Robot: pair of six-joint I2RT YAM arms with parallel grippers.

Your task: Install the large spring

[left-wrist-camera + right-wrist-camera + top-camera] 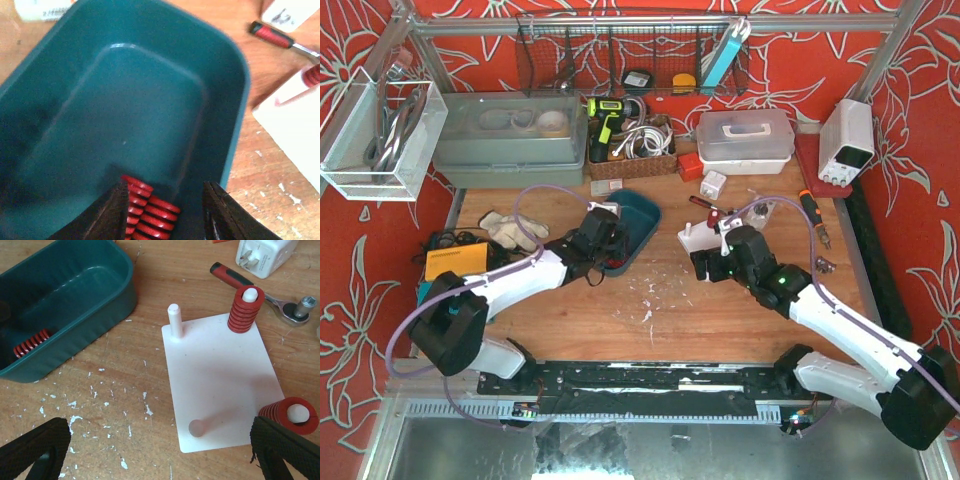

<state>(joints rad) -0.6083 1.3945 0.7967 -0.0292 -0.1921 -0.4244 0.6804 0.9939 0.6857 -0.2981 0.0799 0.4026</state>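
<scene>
my left gripper (166,192) is above the teal bin (235,100), jaws apart and clamped on nothing. it is over the red coils (150,212) lying on the bin floor against the near wall. that is where the large spring should be, but i see what looks like 2 coils side by side, touching, and i can't tell which is the large one.

the main risk, as i judge it, is that closing on them pinches both coils together or catches the wrong 1. it could also squeeze a round coil off-centre so it rolls out of the pads. the finger (220,215) on the right of the wrist view sits close to the bin wall, so a careless move could knock the bin and shove it.

my right gripper (160,450) hangs wide open over the white base plate (220,380), gripping nothing. if the plate isn't held, pressing a spring onto a peg could slide it.

the bin shows nothing besides those coils. the plate has 4 pegs: 2 carry seated red springs (245,310) and 2 are bare, the upright peg (173,320) nearest the bin and the front peg (197,427).
</scene>
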